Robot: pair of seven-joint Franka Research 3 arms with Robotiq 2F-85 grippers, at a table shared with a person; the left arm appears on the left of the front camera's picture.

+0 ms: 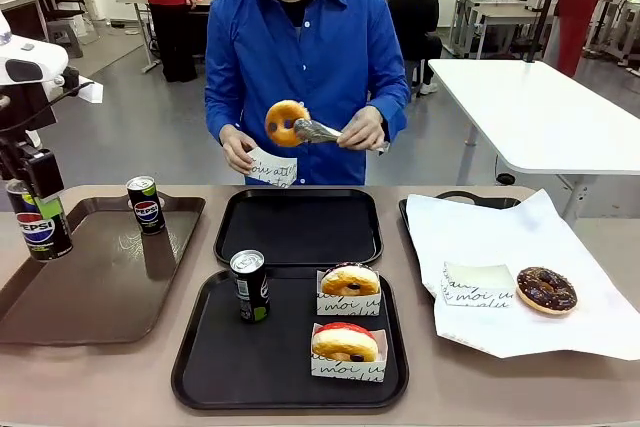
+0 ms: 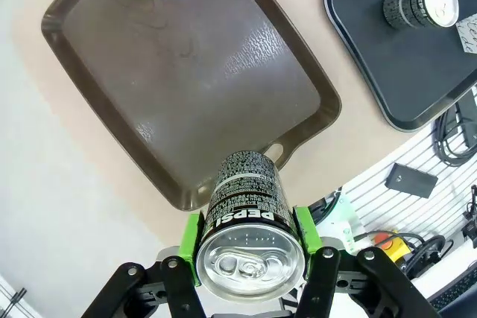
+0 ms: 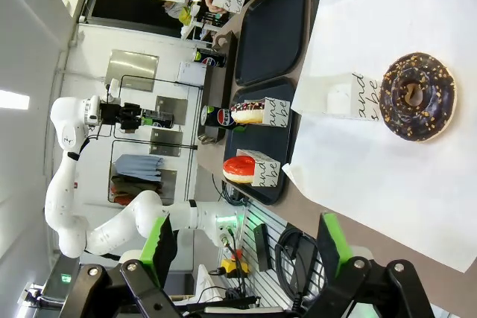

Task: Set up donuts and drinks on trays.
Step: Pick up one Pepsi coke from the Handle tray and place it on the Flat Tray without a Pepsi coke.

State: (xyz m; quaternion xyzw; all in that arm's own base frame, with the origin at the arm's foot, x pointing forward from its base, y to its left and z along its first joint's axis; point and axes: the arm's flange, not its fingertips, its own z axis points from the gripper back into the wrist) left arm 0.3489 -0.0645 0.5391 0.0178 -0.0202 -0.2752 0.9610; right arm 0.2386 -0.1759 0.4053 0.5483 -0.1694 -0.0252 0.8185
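My left gripper is shut on a Pepsi can, held upright above the left edge of the long brown tray. In the left wrist view the green pads clamp this can. A second Pepsi can stands at the brown tray's far end. On the near black tray stand a black-and-green can and two boxed donuts, one dark-topped, one red. The far black tray is bare. My right gripper is open and empty.
The person across the table holds a yellow donut in tongs and a paper box in the other hand. At the right, white paper carries the chocolate donut and an empty box.
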